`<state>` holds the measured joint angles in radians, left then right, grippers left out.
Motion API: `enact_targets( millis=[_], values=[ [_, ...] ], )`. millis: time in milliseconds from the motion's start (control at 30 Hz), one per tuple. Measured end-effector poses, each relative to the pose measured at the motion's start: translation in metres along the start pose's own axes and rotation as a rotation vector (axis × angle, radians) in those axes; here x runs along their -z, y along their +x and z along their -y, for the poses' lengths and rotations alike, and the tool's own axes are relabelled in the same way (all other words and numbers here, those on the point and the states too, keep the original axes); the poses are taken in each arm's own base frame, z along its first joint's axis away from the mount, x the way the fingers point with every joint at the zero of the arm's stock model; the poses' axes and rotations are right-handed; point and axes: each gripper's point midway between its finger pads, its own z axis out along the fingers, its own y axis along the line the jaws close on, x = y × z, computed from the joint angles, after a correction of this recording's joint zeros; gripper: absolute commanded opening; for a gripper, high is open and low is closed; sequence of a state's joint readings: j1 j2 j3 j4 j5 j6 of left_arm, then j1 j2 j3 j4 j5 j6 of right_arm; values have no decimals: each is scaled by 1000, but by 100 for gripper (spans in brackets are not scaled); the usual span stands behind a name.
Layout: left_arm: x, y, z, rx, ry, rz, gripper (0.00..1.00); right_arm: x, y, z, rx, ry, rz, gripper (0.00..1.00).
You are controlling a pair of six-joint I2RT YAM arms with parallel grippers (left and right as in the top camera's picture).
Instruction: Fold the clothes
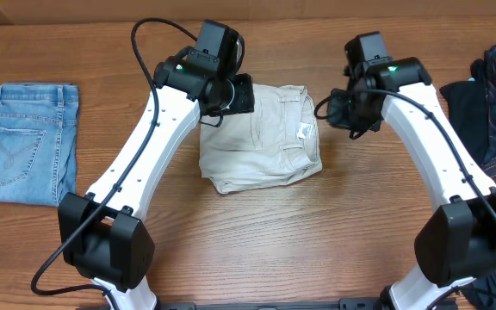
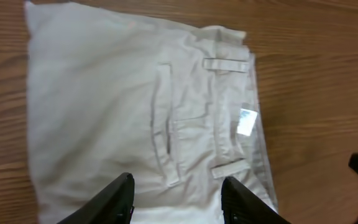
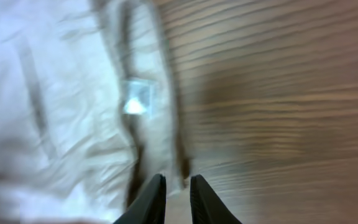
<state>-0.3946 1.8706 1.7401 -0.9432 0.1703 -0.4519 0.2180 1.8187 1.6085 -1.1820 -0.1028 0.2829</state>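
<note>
A wooden table (image 1: pixel 257 232) with a brown, streaked grain carries everything. Near its middle lie the beige shorts (image 1: pixel 261 142), folded into a compact, roughly square bundle. Their waistband, belt loops and a white label face up on the bundle's right side. Well to the left of the shorts, apart from them, a blue denim piece (image 1: pixel 26 142) lies flat with a back pocket showing, close to the table's left edge. Well to the right of the shorts, a heap of dark garments (image 1: pixel 489 103) sits crumpled at the table's right edge. Bare wood surrounds the shorts on all sides.
</note>
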Motion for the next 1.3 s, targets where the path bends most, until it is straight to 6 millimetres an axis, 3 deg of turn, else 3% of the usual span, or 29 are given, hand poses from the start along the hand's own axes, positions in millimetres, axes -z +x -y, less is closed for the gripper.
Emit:
enact_targets(
  millis=[100,167,267,333,433,500,633,800,967,1033,1200,1300],
  values=[
    [0,-4,-8,-19,-45,22,38,-3,14,-30,142,-111,-49,17],
    [1,-9,-14,-37,-84,48,20,-3,23,-50,219,-160,-65,17],
    [0,-18,-21,-84,-130,89,18,-12,41,-65,284,-192,-106,17],
    [-8,-22,-24,-113,-143,94,18,-23,51,-66,290,-196,-139,17],
    [-36,-19,-33,-145,-174,55,18,-50,63,-65,292,-205,-171,17],
    [-61,-11,-47,-152,-202,-1,18,-72,77,-59,288,-203,-208,18],
    [-99,11,-86,-115,-271,-130,21,-91,92,-50,280,-200,-235,22],
    [-104,57,-129,-47,-351,-350,12,-112,99,-33,215,-142,-222,23],
    [-92,101,-143,-3,-409,-552,6,-118,76,-25,175,-130,-132,24],
    [-78,119,-145,45,-442,-633,4,-119,51,-15,163,-97,-40,25],
    [-60,141,-142,103,-455,-743,5,-119,17,2,173,-12,95,37],
    [-58,144,-137,107,-448,-756,6,-116,1,10,209,37,162,39]
  ],
)
